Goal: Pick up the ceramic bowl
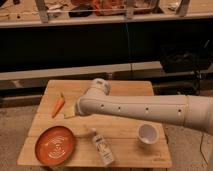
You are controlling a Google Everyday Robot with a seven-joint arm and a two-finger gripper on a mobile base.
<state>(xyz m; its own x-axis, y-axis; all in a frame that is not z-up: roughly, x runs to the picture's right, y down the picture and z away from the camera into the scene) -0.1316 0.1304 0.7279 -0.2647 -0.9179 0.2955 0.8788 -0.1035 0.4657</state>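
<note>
My gripper, partly hidden behind my arm [140,107] above the table [125,88], stood open, well apart from the ceramic bowl [55,145] at the near-left corner.

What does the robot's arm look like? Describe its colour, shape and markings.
The arm is a thick, off-white tube with a row of small dark holes along its side and a rounded joint cap at the bend. No cables or lettering show. The pincer is partly hidden past the arm's end over the table.
</note>
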